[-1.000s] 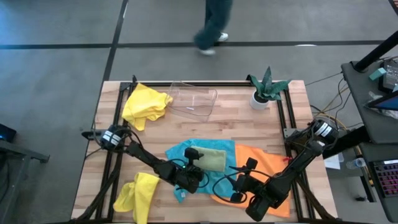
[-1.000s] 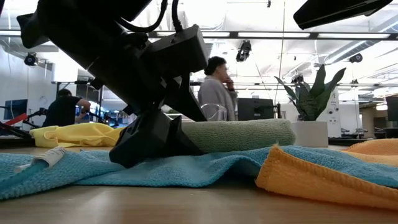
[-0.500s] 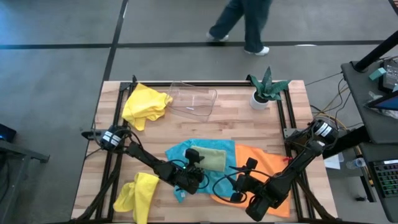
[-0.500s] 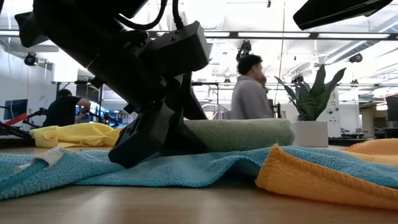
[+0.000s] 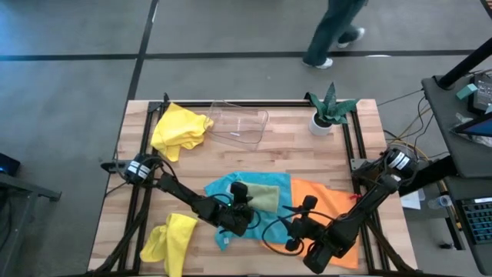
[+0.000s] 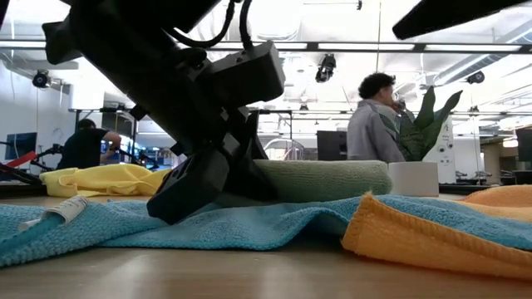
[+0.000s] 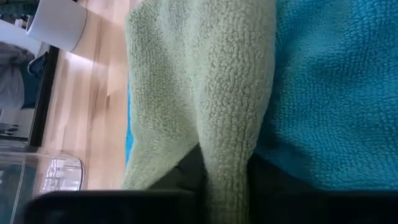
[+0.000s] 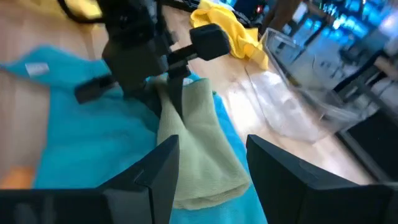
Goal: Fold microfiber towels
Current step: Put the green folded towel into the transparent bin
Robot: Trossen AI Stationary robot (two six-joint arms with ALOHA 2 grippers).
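Left gripper (image 5: 240,201) low at mid-table, pinched on an edge of the green towel (image 5: 261,198), fold of cloth caught between its fingers (image 7: 186,177) in the wrist view. Green towel lying folded on top of the blue towel (image 5: 223,188), which spreads flat under it. Right gripper (image 5: 300,211) just right of there, over the orange towel (image 5: 327,200), fingers (image 8: 155,171) parted and holding nothing. Orange towel touching the blue one's right edge, overlapping it in the low view. One yellow towel (image 5: 179,129) bunched at the far left, beside the tray (image 5: 238,123). Second yellow towel (image 5: 171,238) crumpled at the near left edge. Plant (image 5: 329,108) at the far right.
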